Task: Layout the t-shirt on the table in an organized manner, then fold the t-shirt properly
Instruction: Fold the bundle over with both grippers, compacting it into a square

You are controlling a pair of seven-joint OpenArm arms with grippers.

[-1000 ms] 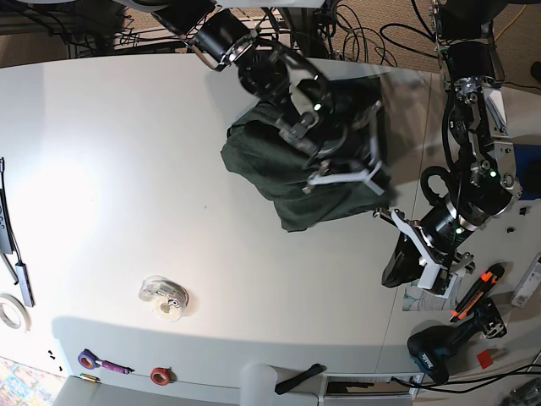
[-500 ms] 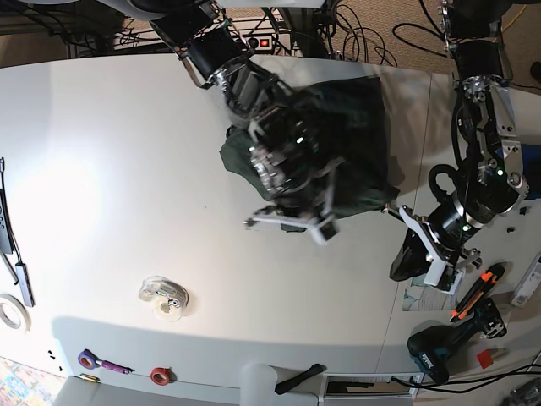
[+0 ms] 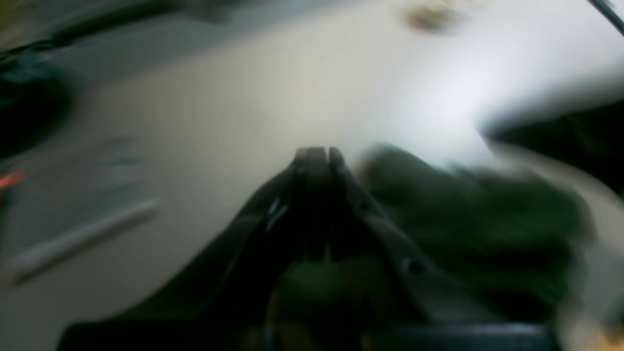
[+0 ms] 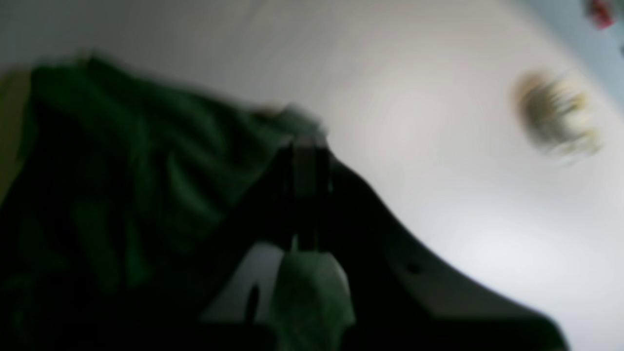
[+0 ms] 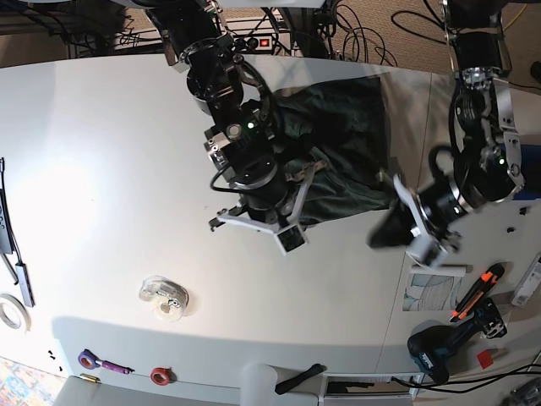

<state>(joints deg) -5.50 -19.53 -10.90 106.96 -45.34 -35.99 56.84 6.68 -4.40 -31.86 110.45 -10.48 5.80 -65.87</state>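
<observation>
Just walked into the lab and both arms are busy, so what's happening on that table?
Two robot arms are working a dark green t-shirt on the white table. The right tool is shut but empty, held above the shirt, which lies bunched rather than spread flat. The left tool is also shut and sits at the shirt's near edge; whether it pinches cloth is unclear. Laying out is not finished, and folding has not begun.

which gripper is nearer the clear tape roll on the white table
Right. The right gripper hangs over the white table, up and to the right of the clear tape roll in the base view. The left gripper is far off to the roll's right.
</observation>
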